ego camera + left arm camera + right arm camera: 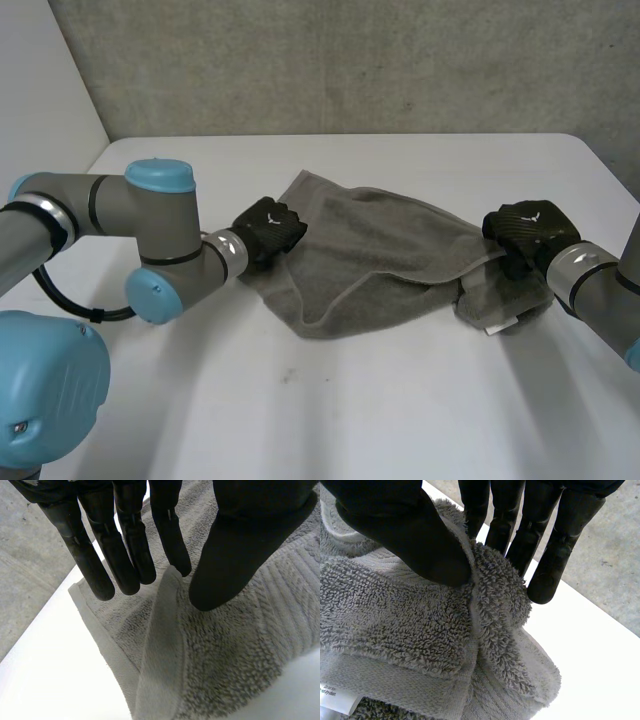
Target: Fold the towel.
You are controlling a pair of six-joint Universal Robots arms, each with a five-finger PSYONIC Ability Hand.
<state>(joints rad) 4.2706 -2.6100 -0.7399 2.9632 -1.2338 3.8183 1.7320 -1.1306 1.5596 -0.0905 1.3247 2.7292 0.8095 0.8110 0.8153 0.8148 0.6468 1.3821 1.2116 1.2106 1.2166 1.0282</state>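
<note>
Nearest us, the white table (320, 410) is carrying the grey towel (380, 265), which is lying rumpled and part-folded across its middle. At the towel's left edge, we are seeing the left hand (268, 228) pinching a raised fold between its straight fingers (132, 555) and thumb. At the right end, the right hand (522, 235) is clamping a bunched corner, its thumb (410, 535) pressing the pile against the fingers. What may be a care label (332, 696) is poking out beneath the held layers. Beyond the table, a concrete wall (350, 60) is rising.
</note>
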